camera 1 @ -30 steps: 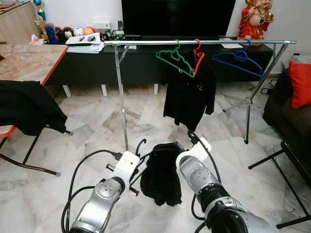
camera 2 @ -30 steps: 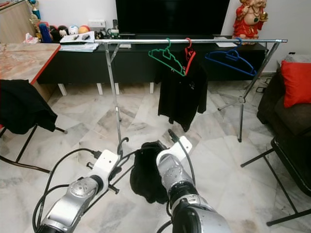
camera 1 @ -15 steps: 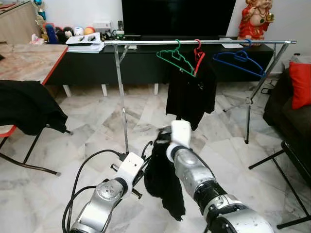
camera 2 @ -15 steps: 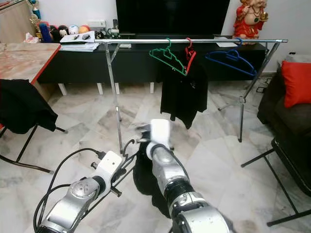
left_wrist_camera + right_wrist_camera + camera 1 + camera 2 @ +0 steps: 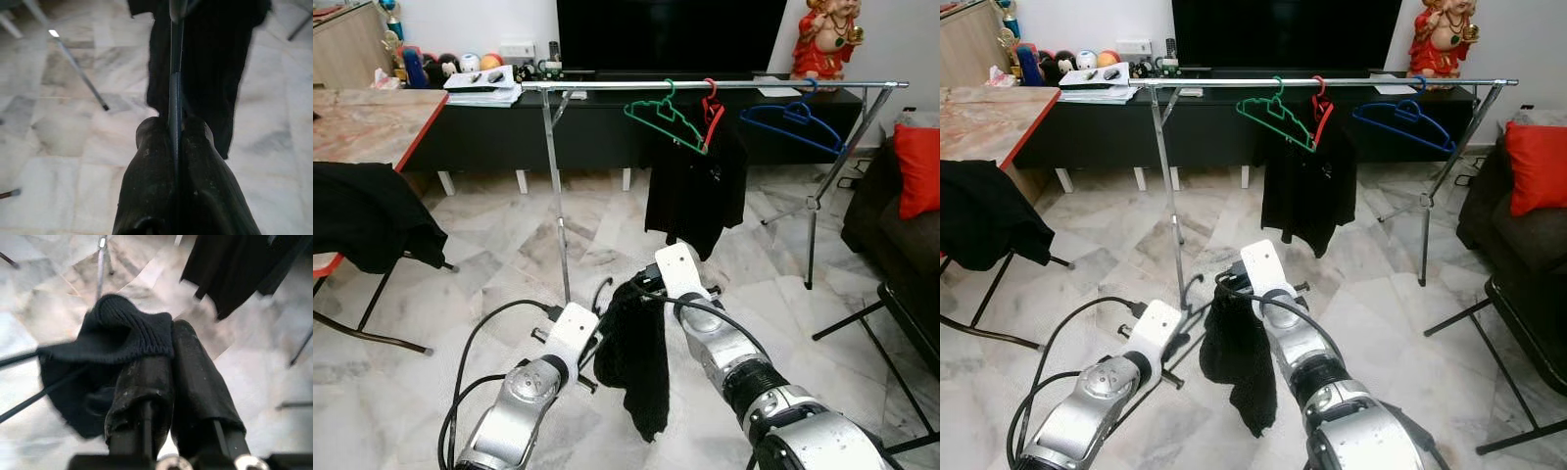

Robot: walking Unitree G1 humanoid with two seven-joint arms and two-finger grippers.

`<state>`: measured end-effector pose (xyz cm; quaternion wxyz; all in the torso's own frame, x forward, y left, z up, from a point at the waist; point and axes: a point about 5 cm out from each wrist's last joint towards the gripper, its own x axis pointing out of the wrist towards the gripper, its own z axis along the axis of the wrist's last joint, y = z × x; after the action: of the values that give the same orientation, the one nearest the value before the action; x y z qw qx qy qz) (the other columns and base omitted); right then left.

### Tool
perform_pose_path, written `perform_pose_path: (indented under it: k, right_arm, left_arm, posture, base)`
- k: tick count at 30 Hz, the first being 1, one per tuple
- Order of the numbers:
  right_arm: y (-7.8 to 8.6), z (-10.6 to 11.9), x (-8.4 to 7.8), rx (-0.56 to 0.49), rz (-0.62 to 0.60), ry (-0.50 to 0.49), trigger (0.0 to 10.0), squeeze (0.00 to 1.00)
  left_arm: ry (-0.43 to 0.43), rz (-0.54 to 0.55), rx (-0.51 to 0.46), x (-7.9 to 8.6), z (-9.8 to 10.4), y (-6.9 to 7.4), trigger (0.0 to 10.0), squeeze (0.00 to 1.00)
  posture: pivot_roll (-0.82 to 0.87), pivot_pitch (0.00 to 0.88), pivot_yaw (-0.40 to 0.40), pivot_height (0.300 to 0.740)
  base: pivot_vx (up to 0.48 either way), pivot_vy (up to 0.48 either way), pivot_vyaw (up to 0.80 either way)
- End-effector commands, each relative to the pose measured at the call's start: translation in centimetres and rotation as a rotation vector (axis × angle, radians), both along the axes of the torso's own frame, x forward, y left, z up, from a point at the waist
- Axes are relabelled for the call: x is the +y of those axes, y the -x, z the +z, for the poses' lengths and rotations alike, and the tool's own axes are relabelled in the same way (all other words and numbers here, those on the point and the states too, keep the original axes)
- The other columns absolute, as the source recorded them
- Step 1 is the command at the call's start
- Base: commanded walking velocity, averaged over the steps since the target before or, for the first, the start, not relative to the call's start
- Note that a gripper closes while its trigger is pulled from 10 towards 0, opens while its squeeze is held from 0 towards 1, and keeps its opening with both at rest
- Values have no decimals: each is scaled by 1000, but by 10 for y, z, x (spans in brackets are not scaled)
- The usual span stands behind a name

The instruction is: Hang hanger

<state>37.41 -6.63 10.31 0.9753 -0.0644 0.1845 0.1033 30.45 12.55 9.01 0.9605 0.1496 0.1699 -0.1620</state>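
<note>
We hold a dark garment (image 5: 636, 348) low in front of us, near the floor side of the metal clothes rail (image 5: 715, 86), with both arms raised toward it. Our right gripper (image 5: 168, 357) is clenched on a ribbed knit edge of the garment, the cloth bunched over one finger while the two fingers press together. Our left gripper (image 5: 175, 134) is clamped on a thin dark bar, apparently the hanger (image 5: 175, 93) inside the garment, which runs straight out from between its fingers with the black cloth hanging beyond it. In the head views the garment dangles between the two wrists, its lower end hanging free above the marble floor (image 5: 499, 264).

The rail stands farther off, spanning left to right in front of a black TV cabinet (image 5: 489, 137). On it hang a green hanger (image 5: 666, 117), a red hanger (image 5: 713, 108) carrying a black shirt (image 5: 695, 196), and to the right a blue hanger (image 5: 793, 122), apart from the other two. The garment we hold is well short of the rail and not touching it.

At far left a marble-topped table (image 5: 372, 122) with a red edge stands, and another black cloth (image 5: 367, 215) lies draped over a stand just near it. A red cushion (image 5: 920, 166) sits on a dark sofa at right, and a red figurine (image 5: 827, 39) stands on the cabinet.
</note>
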Motion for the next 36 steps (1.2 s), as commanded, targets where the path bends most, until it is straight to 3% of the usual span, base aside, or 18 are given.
perform_pose_path:
  k: [1, 3, 6, 7, 8, 13, 17, 20, 23, 26, 29, 33, 36]
  right_arm:
    - [5, -6, 6, 69, -22, -107, 10000, 0]
    - [12, -15, 18, 164, -27, -253, 10000, 0]
    - [28, -26, 42, 280, 31, -396, 10000, 0]
    - [28, -26, 42, 280, 31, -396, 10000, 0]
    - [37, -30, 57, 332, 83, -449, 10000, 0]
    - [42, -26, 72, 362, 94, -571, 10000, 0]
    - [34, -15, 69, 318, 71, -625, 10000, 0]
    - [24, -5, 60, 276, 66, -595, 10000, 0]
    - [22, -2, 58, 254, 71, -570, 10000, 0]
    - [19, 3, 57, 257, 65, -610, 10000, 0]
    - [25, 3, 68, 313, 84, -697, 10000, 0]
    - [44, 0, 95, 399, 195, -774, 10000, 0]
    - [47, -1, 98, 419, 201, -792, 10000, 0]
  left_arm:
    - [30, 27, -73, 2, 14, -6, 10000, 0]
    - [28, 30, -89, 2, 17, -7, 10000, 0]
    - [52, 6, -84, -3, 16, -6, 10000, 0]
    - [52, 6, -84, -3, 16, -6, 10000, 0]
    - [116, -69, -74, -14, 17, -1, 10000, 0]
    - [189, -184, -52, -29, 19, 8, 10000, 0]
    - [185, -214, -48, -30, 19, 11, 10000, 0]
    - [158, -103, -75, -18, 20, 1, 10000, 0]
    - [148, -63, -104, -13, 23, -3, 10000, 0]
    - [173, 67, -178, -2, 33, -11, 10000, 0]
    - [211, 65, -171, -4, 35, -11, 10000, 0]
    - [224, 8, -135, -14, 30, -7, 10000, 0]
    - [241, 12, -132, -16, 29, -6, 10000, 0]
  posture:
    - [132, 53, -60, 740]
    - [133, 53, -60, 740]
    - [130, 53, -60, 740]
    - [130, 53, -60, 740]
    - [129, 53, -60, 740]
    - [134, 52, -59, 740]
    - [135, 50, -58, 740]
    - [134, 46, -57, 740]
    - [132, 46, -57, 740]
    - [132, 46, -58, 740]
    - [128, 46, -58, 740]
    - [128, 49, -55, 740]
    - [130, 50, -55, 740]
  base:
    - [0, 0, 0]
    - [0, 0, 0]
    - [0, 0, 0]
    - [0, 0, 0]
    - [0, 0, 0]
    - [0, 0, 0]
    - [0, 0, 0]
    - [0, 0, 0]
    - [0, 0, 0]
    - [0, 0, 0]
    - [0, 0, 0]
    - [0, 0, 0]
    - [0, 0, 0]
